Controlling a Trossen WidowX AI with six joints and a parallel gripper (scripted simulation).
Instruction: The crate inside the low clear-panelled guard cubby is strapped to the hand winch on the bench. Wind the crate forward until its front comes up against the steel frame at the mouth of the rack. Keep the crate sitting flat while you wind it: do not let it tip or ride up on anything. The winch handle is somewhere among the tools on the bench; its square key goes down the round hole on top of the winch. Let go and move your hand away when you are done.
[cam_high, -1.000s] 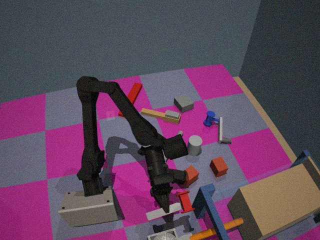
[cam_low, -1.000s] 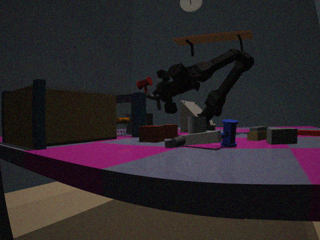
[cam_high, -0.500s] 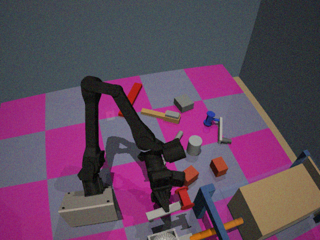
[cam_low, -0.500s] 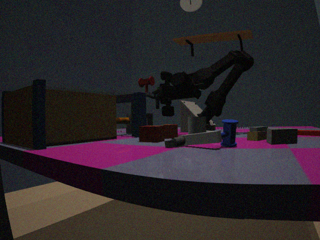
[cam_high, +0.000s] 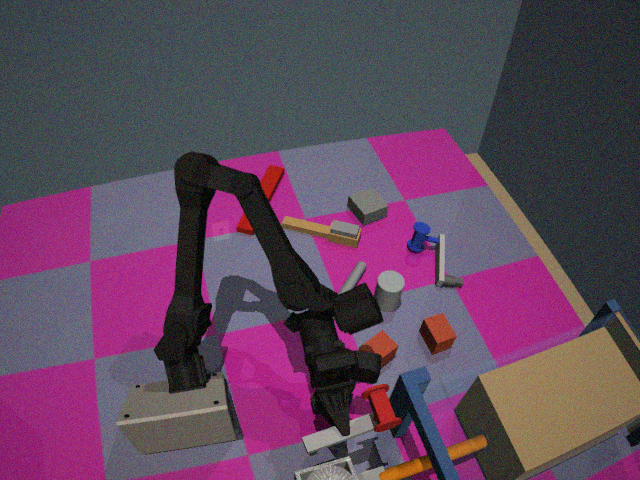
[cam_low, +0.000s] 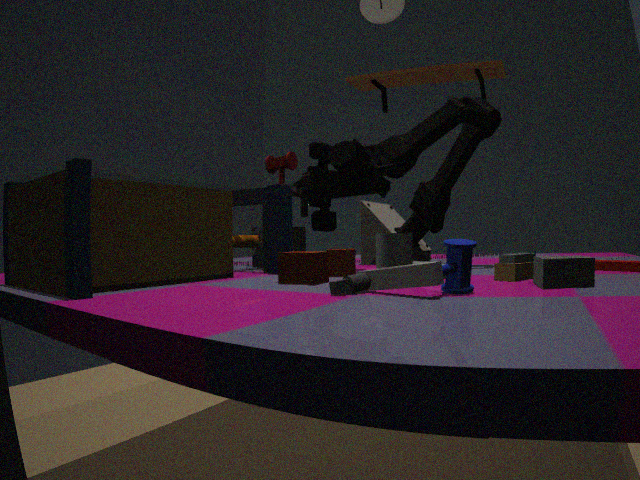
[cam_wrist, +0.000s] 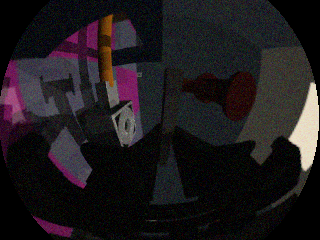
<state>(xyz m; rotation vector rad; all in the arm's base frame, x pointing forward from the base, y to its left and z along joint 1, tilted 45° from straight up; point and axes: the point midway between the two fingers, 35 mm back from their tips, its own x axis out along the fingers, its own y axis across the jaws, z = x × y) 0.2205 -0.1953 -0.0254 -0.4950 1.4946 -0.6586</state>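
Observation:
My gripper (cam_high: 345, 429) (cam_low: 296, 188) (cam_wrist: 166, 127) is shut on the pale bar of a crank handle (cam_high: 321, 439) (cam_wrist: 172, 97). The handle's red spool knob (cam_high: 382, 408) (cam_low: 280, 162) (cam_wrist: 240, 96) points up, and a dark stub below the fingers points down in the exterior view. The handle is in the air near the winch (cam_high: 330, 471) (cam_wrist: 125, 124); its key is not clearly seen at the hole. An orange strap (cam_high: 467, 447) (cam_wrist: 105, 60) runs under the blue steel frame (cam_high: 424, 413) (cam_low: 277, 227) to the tan crate (cam_high: 558, 397) (cam_low: 160, 232). The crate sits flat, with a gap before the frame.
A second crank with a blue knob (cam_high: 419, 237) (cam_low: 459, 266) lies at the back right. A grey cylinder (cam_high: 389, 291), two orange blocks (cam_high: 437, 333) (cam_high: 383, 346), a grey block (cam_high: 368, 206), a wooden piece (cam_high: 307, 226) and a red bar (cam_high: 272, 180) lie behind the winch.

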